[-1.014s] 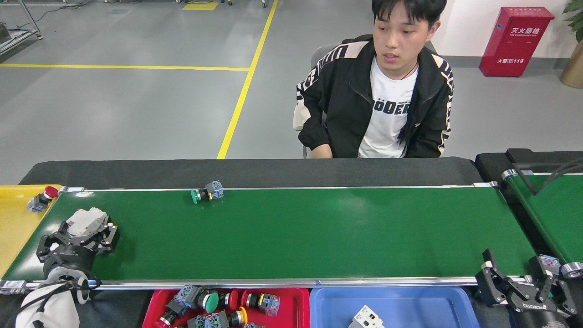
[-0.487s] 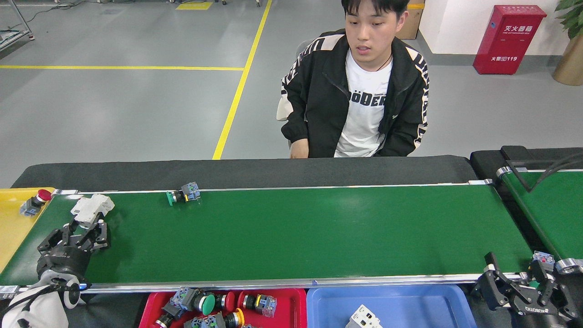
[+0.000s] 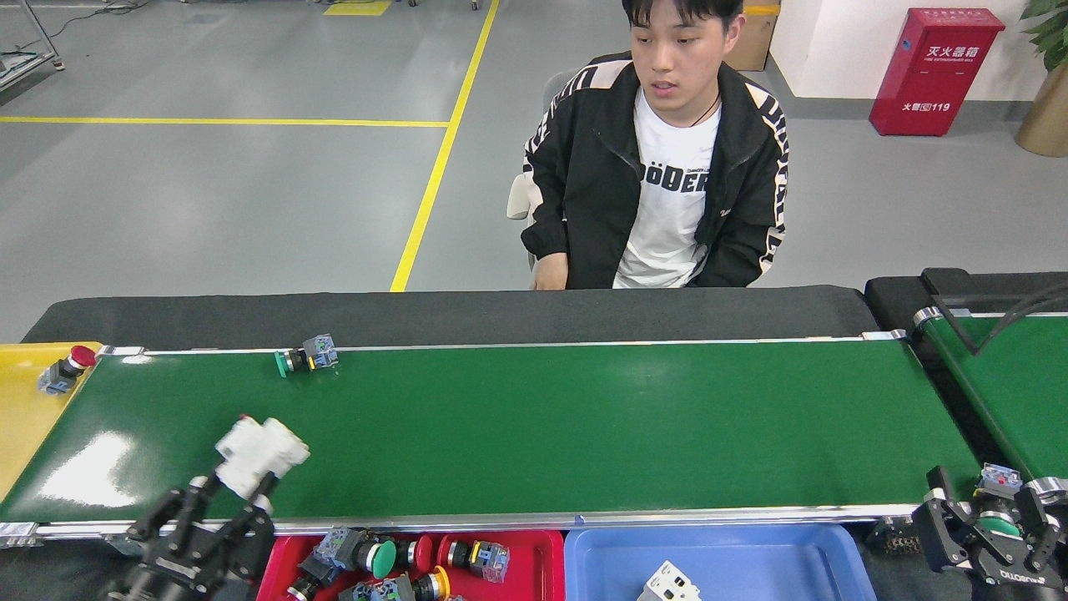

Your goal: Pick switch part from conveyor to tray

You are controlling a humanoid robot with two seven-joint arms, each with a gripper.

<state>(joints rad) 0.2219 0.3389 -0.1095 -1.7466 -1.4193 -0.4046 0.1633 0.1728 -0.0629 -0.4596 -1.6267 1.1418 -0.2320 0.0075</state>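
Observation:
A white switch part (image 3: 259, 451) is held above the near side of the conveyor (image 3: 542, 417), with my left gripper (image 3: 242, 488) shut on it from the near side. A green-button switch part (image 3: 304, 357) lies on the belt by the far rail. At the belt's right end a small switch part (image 3: 997, 484) with a green button sits between the spread fingers of my right gripper (image 3: 989, 511), which looks open. The red tray (image 3: 542, 547) holds several switch parts. The blue tray (image 3: 751, 559) holds one white part (image 3: 667, 583).
A yellow tray (image 3: 17, 417) at the left end carries a red-button switch (image 3: 60, 371). A person (image 3: 659, 167) sits behind the black table edge. A second green belt (image 3: 1010, 384) with black cables stands at the right.
My left gripper has carried the white part from the belt's left end toward the near rail, rightward above the red tray's corner. The green-button switch has drifted left along the belt.

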